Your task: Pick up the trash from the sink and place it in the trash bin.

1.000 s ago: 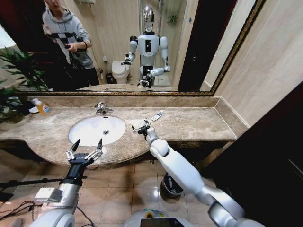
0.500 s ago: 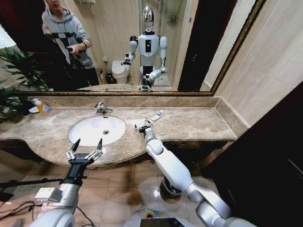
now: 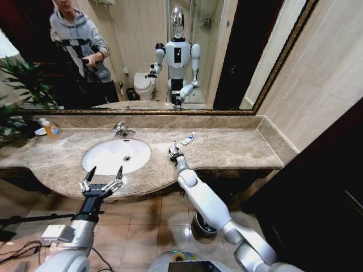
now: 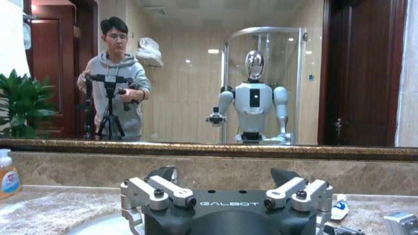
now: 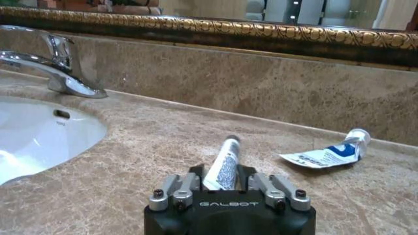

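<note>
I count two bits of trash near the sink (image 3: pixel 116 156). One is a small white tube (image 5: pixel 223 164) that my right pincer (image 3: pixel 173 152) is closing its fingers around, with the tube's dark cap pointing away from the wrist. The other is a flat white and blue tube (image 5: pixel 328 154) lying on the brown surface (image 3: pixel 227 148), a bit farther from the sink than my right pincer and closer to the mirror.

My right arm reaches up from below, and its pincer sits low over the surface just beside the sink's rim. There is one chrome faucet (image 5: pixel 56 68) behind the sink. One black trash bin (image 3: pixel 203 222) stands on the floor, below the surface and behind my right arm.

My left pincer (image 3: pixel 102 180) hangs in front of the sink's near edge with its fingers spread wide, holding nothing.
</note>
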